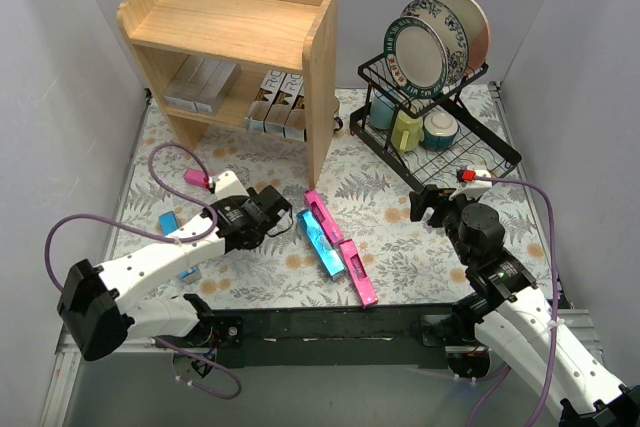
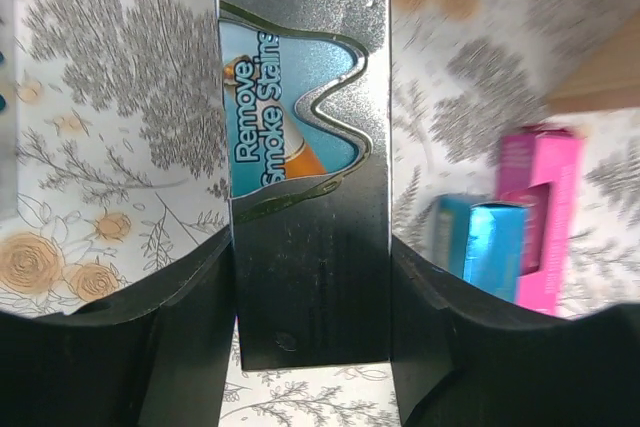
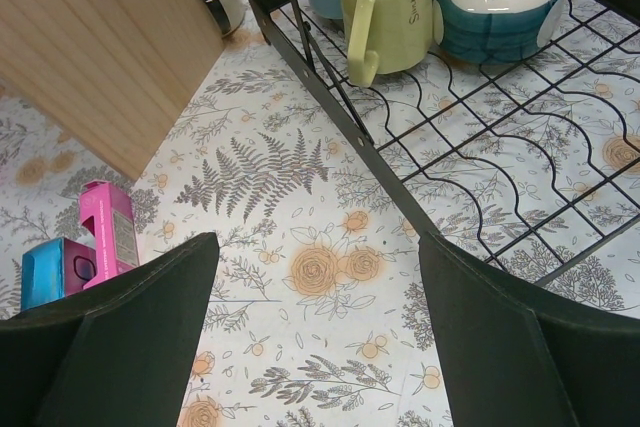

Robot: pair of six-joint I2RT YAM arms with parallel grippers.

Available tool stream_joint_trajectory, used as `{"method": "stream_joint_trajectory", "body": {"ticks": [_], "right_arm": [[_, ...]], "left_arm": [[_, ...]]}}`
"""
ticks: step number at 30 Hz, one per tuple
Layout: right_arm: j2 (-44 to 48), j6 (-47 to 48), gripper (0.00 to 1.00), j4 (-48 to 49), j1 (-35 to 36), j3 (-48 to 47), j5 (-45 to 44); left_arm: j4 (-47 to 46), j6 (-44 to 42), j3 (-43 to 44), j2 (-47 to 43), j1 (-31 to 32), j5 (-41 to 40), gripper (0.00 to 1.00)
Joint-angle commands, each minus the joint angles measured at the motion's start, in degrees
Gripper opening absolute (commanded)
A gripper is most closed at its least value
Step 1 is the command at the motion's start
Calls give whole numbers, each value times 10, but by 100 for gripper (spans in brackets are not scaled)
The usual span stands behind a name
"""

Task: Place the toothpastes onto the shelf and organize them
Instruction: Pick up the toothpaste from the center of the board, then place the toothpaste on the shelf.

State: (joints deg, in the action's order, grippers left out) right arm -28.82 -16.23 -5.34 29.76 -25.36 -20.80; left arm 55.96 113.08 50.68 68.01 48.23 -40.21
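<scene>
My left gripper (image 1: pixel 278 217) (image 2: pixel 312 332) is shut on a silver toothpaste carton (image 2: pixel 305 147) with a teal-blue patch; its black fingers (image 2: pixel 190 347) press both long sides, well above the floral mat. Beside it on the mat lie a teal carton (image 1: pixel 322 239) (image 2: pixel 480 247) and two pink cartons (image 1: pixel 320 209) (image 1: pixel 358 273). The wooden shelf (image 1: pixel 230 37) stands at the back left, with silver cartons (image 1: pixel 200 82) and brown-gold cartons (image 1: pixel 278 102) on its lower tier. My right gripper (image 1: pixel 432 202) (image 3: pixel 315 327) hangs open over bare mat, and its view shows the pink carton (image 3: pixel 108 227) and the teal carton (image 3: pixel 55 272) at the left.
A black wire dish rack (image 1: pixel 440 132) with plates, a yellow mug (image 3: pixel 385 7) and a bowl (image 3: pixel 500 2) stands at the back right, close to my right gripper. A blue carton (image 1: pixel 167 222) lies partly under my left arm. The shelf's side panel (image 3: pixel 100 47) rises left of the rack.
</scene>
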Motion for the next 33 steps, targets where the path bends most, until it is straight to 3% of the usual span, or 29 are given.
{"method": "stream_joint_trajectory", "body": {"ticks": [1,5,8,9,14,19,22,25,31,33], "right_arm": [[3,10,89,27,3,-15,-5],[0,15,88,23,3,-21,-6],[0,16,89,18,2,-25,-8],[2,16,89,18,3,-27,-10],[7,20,89,10,3,-32,-18],[3,22,88,9,3,-36,-19],[-4,23,89,7,3,-41,-16],[-3,23,89,9,3,-39,-14],[-3,23,89,12,3,-34,-13],[-5,23,89,13,3,-33,-9]], "left_arm": [[98,-15,94,-53,2,-128,28],[102,-107,182,-70,-16,-174,27],[64,-239,240,-81,-51,-183,27],[19,-317,252,-84,-78,-175,27],[-128,-523,340,-99,-170,-145,23],[-231,-713,426,-65,-183,-107,24],[-270,-763,494,-18,-188,-53,24],[-249,-797,597,54,-205,22,25],[-202,-782,758,177,-322,217,25],[-191,-761,771,195,-368,255,28]]}}
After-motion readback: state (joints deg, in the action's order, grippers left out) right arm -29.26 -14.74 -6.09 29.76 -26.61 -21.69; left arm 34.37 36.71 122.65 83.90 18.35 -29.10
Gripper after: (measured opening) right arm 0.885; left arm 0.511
